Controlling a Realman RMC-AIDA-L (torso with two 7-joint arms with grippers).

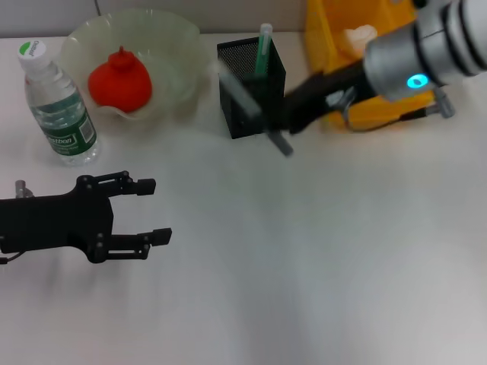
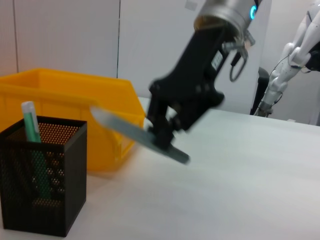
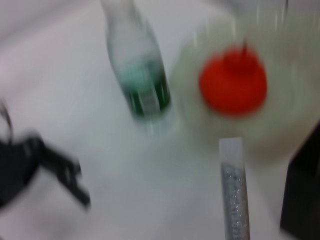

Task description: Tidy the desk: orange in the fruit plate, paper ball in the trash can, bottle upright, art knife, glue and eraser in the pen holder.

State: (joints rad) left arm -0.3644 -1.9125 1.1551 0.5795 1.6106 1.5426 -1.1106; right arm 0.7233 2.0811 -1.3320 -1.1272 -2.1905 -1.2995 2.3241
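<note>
My right gripper (image 1: 278, 122) is shut on the grey art knife (image 1: 255, 114) and holds it tilted over the black mesh pen holder (image 1: 237, 57); the left wrist view shows the same grip (image 2: 162, 135) on the knife (image 2: 125, 130). A green glue stick (image 1: 263, 49) stands in the holder. The orange (image 1: 119, 80) lies in the pale green fruit plate (image 1: 179, 38). The bottle (image 1: 61, 106) stands upright at far left. A white paper ball (image 1: 359, 38) lies in the yellow trash can (image 1: 327, 30). My left gripper (image 1: 156, 211) is open and empty at front left. The eraser is out of view.
The trash can stands right behind and beside the pen holder, under my right arm. The white tabletop stretches across the front and right. Another robot stands beyond the table in the left wrist view (image 2: 292, 60).
</note>
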